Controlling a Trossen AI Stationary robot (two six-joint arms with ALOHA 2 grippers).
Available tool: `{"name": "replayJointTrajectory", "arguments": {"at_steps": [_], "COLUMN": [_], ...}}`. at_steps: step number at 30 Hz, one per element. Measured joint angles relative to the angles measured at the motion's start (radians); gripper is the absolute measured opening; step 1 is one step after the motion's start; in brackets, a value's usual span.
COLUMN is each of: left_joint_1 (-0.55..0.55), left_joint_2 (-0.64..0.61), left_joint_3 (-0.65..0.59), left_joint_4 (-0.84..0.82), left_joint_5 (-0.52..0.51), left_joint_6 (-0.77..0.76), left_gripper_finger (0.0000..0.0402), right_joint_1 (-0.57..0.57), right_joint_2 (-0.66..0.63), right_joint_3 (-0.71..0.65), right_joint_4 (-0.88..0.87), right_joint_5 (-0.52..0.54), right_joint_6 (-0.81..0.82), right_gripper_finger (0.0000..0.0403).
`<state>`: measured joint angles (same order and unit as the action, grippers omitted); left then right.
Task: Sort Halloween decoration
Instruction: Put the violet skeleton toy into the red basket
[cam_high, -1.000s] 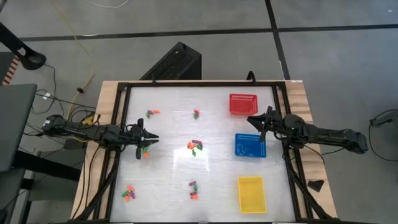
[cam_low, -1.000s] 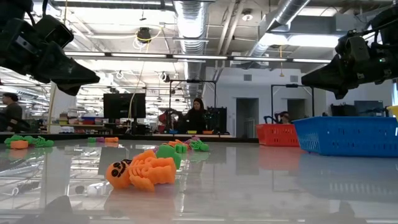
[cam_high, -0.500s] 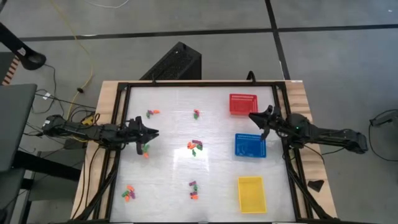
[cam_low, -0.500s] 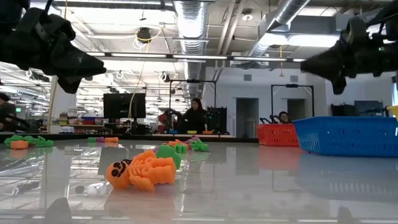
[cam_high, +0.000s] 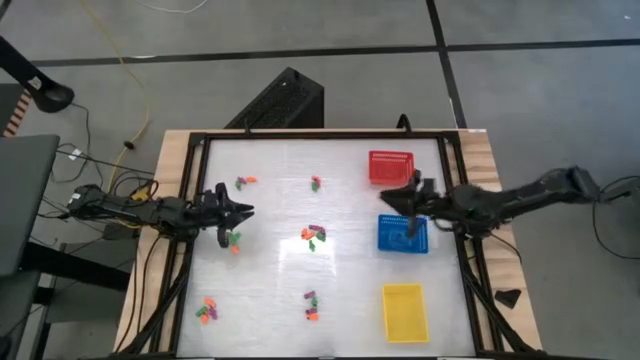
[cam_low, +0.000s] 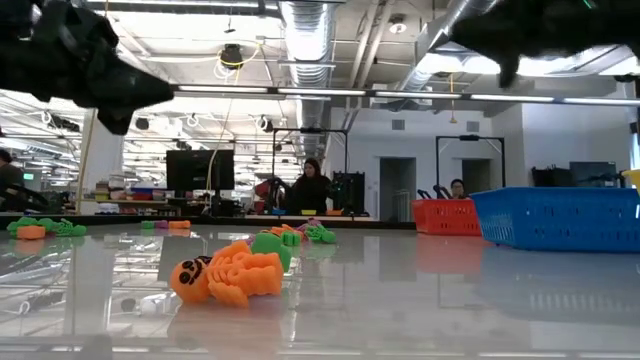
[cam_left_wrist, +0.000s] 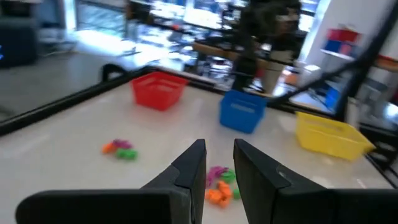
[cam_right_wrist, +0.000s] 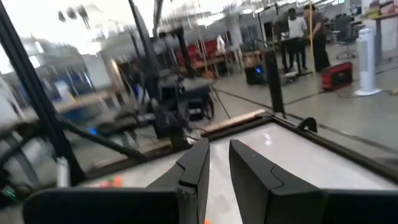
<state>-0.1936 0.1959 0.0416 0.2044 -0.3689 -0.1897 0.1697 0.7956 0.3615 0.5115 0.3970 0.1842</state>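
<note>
The Halloween decoration lies in small orange, green and purple clusters on the white table: near the far left (cam_high: 245, 181), far middle (cam_high: 316, 183), centre (cam_high: 315, 236), left (cam_high: 234, 241), and near edge (cam_high: 208, 310) (cam_high: 311, 305). An orange skeleton piece (cam_low: 225, 275) lies closest in the low view. My left gripper (cam_high: 245, 212) (cam_left_wrist: 219, 146) hovers level by the left edge, open by a narrow gap with nothing between its fingers. My right gripper (cam_high: 383, 197) (cam_right_wrist: 219, 144) hangs high between the red and blue baskets, likewise narrowly open and holding nothing.
Three mesh baskets stand along the table's right side: red (cam_high: 390, 167) at the far end, blue (cam_high: 403, 233) in the middle, yellow (cam_high: 405, 311) near the front. A black frame (cam_high: 200, 140) rims the table. People stand in the room behind.
My right gripper has risen well above the table and reached a little further toward the table's middle, above the gap between the red and blue baskets. My left gripper has tipped up from slanting downward to level, staying by the left edge. No decoration has moved.
</note>
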Motion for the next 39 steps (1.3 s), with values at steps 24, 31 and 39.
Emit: {"name": "replayJointTrajectory", "arguments": {"at_steps": [24,31,39], "left_joint_1": [-0.001,-0.001,-0.001], "left_joint_2": [0.000,0.000,0.000], "left_joint_3": [0.003,0.003,0.004], "left_joint_4": [-0.005,-0.009,-0.011], "left_joint_5": [0.148,0.143,0.119], "left_joint_6": [-0.039,-0.039,-0.039], "left_gripper_finger": [0.0070,0.0070,0.0070], "right_joint_1": [-0.084,-0.123,-0.126], "right_joint_2": [1.075,1.095,1.136], "right_joint_3": [0.880,0.870,0.856], "right_joint_4": [-0.642,-0.656,-0.627], "right_joint_5": [-0.101,-0.126,-0.166], "right_joint_6": [-0.080,-0.068,-0.053], "right_gripper_finger": [0.0145,0.0193,0.0199]}}
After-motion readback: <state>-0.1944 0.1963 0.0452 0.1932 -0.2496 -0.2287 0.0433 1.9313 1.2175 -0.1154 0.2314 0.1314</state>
